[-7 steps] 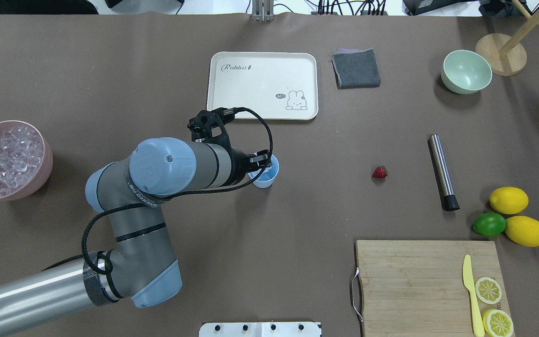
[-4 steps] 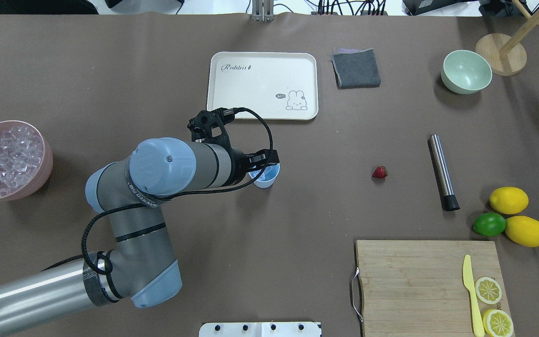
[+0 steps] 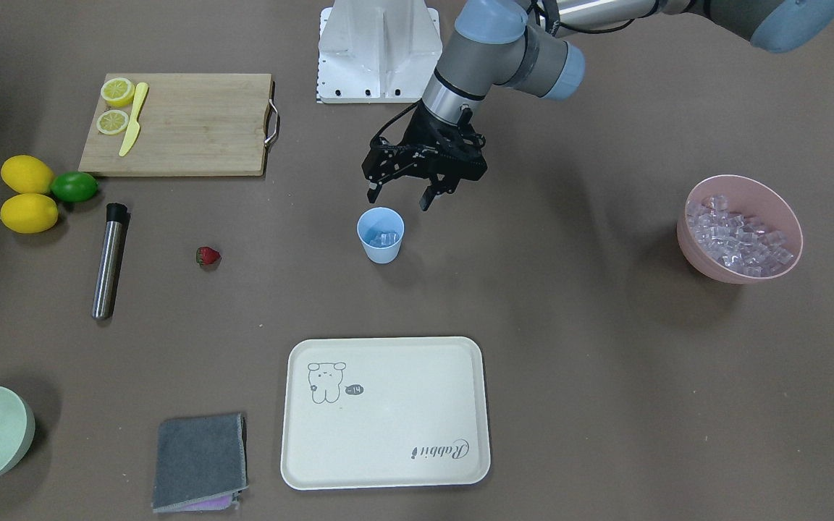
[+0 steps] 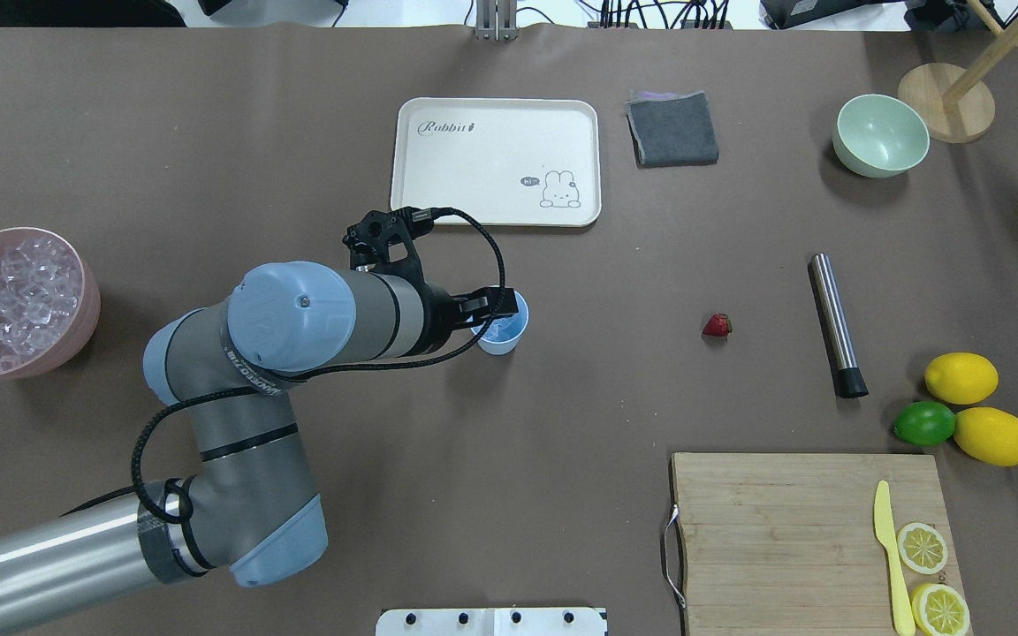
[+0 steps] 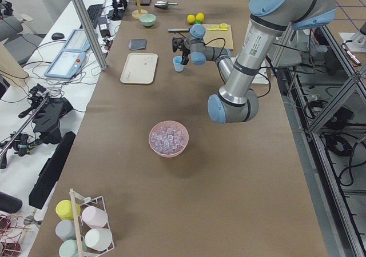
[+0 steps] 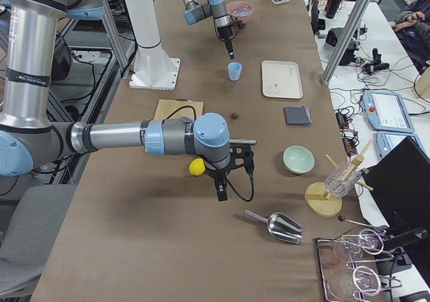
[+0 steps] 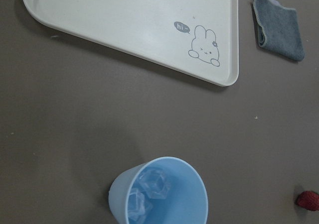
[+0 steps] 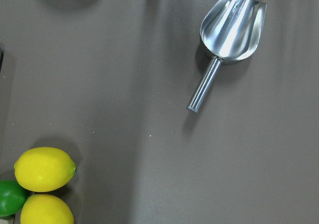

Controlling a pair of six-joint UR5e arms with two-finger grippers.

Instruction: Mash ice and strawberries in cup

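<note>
We see the left gripper (image 3: 399, 197) with its two fingers spread wide and nothing between them. It hangs in the air just above the cup (image 3: 381, 235), offset slightly toward the robot's side of the rim and not touching it. The cup stands upright on the brown table (image 3: 576, 347). The left wrist view looks down into it and shows ice (image 7: 149, 189) at the bottom, two cubes as far as we can make out, though more may lie under the near rim.

On the operators' side of the cup lies the cream tray (image 3: 388, 427), with a folded grey cloth (image 3: 200, 460) beside it. Well off to the robot's left sits the pink bowl (image 3: 706, 269), heaped with more ice.

To the robot's right of the cup, well apart from it, the strawberry (image 3: 208, 256) lies on the bare table, between the cup and a steel cylinder with a black end (image 3: 108, 260).

The right gripper (image 6: 221, 196) shows only in the side view, near two lemons (image 8: 45, 169) and a metal scoop (image 8: 230, 32). We cannot tell how its jaws stand.
</note>
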